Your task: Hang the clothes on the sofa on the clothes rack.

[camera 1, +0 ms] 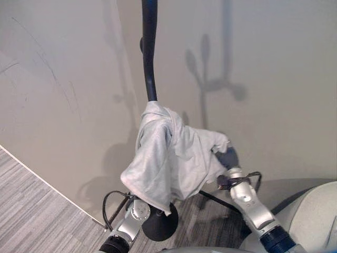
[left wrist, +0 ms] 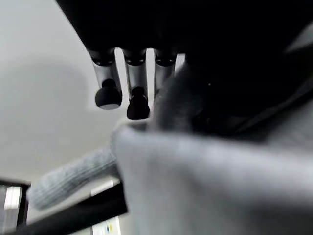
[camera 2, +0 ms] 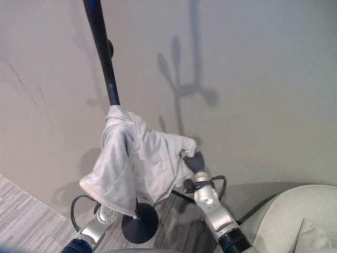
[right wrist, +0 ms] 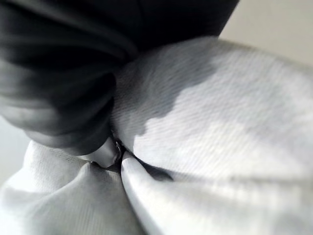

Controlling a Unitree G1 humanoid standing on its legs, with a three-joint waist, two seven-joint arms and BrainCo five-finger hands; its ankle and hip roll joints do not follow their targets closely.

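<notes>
Grey garment is draped at the black clothes rack's pole, both arms raised under it. Right robot hand grips bunched cloth. Left robot hand: fingers curled closed against fabric. Hanging seems nearly done; release remains.

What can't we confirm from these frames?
- Whether the garment is hooked on the rack pole: the cloth covers the contact, and the pole's top is cut off in both eye views.
- Left hand: thumb hidden by cloth.
- Right hand: fingers buried in cloth.
</notes>
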